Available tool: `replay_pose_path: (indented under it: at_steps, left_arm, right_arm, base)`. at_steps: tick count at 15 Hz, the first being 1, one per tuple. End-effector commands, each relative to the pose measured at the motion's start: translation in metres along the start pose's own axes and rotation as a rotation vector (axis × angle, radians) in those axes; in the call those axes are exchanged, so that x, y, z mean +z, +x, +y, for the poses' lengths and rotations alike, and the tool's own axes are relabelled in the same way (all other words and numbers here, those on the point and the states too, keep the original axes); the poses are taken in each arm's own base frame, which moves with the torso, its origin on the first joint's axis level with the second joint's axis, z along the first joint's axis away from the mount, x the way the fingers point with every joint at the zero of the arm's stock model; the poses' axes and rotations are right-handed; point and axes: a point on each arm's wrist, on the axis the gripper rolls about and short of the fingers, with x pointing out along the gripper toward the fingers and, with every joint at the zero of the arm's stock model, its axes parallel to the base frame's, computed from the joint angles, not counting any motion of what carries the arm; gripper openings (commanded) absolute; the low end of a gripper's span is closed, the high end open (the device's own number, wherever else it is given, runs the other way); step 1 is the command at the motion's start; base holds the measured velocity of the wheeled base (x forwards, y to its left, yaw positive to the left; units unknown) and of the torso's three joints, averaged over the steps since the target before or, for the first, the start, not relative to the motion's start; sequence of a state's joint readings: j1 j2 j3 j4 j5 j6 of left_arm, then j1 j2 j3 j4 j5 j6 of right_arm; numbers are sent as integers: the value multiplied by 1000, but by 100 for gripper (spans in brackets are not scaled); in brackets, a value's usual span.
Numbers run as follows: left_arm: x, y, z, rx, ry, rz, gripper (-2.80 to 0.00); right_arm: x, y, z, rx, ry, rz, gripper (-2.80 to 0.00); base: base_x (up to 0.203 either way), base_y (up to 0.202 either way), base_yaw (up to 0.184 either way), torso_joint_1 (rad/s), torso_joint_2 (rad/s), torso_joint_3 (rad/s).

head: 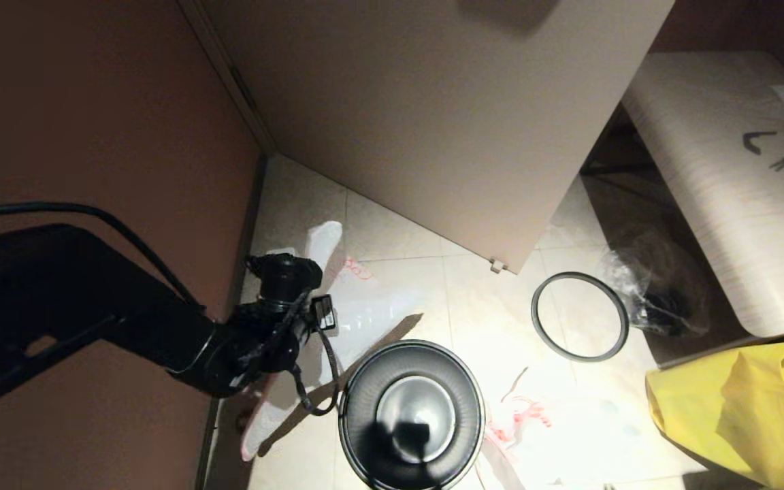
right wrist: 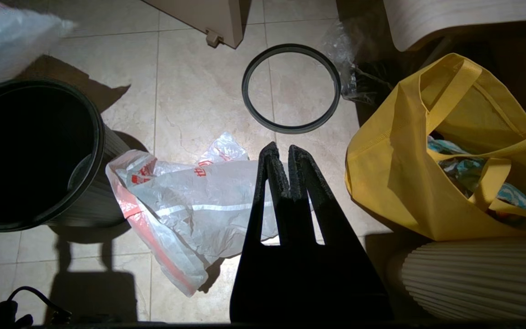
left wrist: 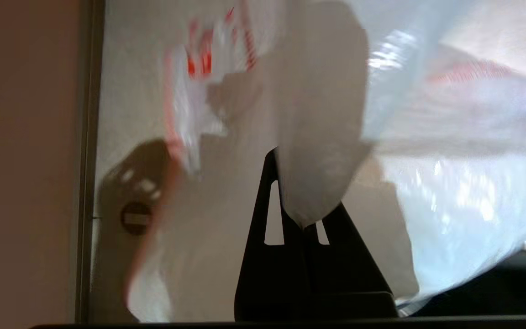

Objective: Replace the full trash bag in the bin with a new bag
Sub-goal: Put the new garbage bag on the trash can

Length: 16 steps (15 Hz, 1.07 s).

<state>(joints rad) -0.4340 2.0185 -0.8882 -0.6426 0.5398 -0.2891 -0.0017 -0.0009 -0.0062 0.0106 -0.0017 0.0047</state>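
Full bag [head: 358, 306] hangs lifted off the floor, left of the bin [head: 411, 415] and close to the brown wall [head: 92, 122]; a fold of its film is pinched between the pressed-together fingers of the left gripper [left wrist: 302, 219]. Left arm [head: 160, 333] reaches in from the head view's left edge, wrist bent toward the wall corner, cable looping below it. Bag film is translucent white, blurred in the left wrist view, with pink-red trim and red print; the contents cannot be made out. Bin stands upright on the tile floor [head: 474, 292], black, open, shiny steel bottom showing, nothing inside. Grey ring [head: 580, 316] lies flat on the tiles right of the bin, apart from it. New bag [right wrist: 190, 201] lies crumpled flat on the floor just beside the bin, white with red marks and a pink-red edge. Right gripper [right wrist: 286, 160] hovers above that bag, fingers pressed together, holding nothing. Yellow tote [head: 746, 408] sits open at the right. Clear film bag [head: 657, 292] with dark things lies by the ring under the table [head: 712, 204].
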Motion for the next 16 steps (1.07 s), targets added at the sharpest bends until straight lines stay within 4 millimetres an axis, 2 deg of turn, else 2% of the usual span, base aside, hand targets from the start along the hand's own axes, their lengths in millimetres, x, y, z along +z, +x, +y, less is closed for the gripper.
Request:
replay_pose_path:
  at_steps: [1, 5, 8, 11, 13, 16]
  left_arm:
    - [28, -50, 9, -58, -43, -89, -280]
    - [24, -128, 6, -233, 72, 0, -280]
    - [11, -166, 17, -339, 192, 150, -280]
    - [2, -180, 24, -387, 236, 205, -280]
    - [-3, -177, 22, -405, 240, 248, -280]
    - [-24, -175, 4, -453, 327, 341, -280]
  right_arm:
    - [0, 0, 0, 0, 0, 1, -280]
    - [0, 0, 0, 0, 0, 1, -280]
    - [0, 0, 0, 0, 0, 1, -280]
    - [0, 0, 0, 0, 0, 1, -280]
    - [0, 0, 0, 0, 0, 1, -280]
    - [0, 0, 0, 0, 0, 1, -280]
  base:
    - [0, 0, 0, 0, 0, 0]
    - [0, 0, 0, 0, 0, 0]
    - [0, 0, 0, 0, 0, 0]
    - [0, 0, 0, 0, 0, 0]
    - [0, 0, 0, 0, 0, 0]
    - [0, 0, 0, 0, 0, 0]
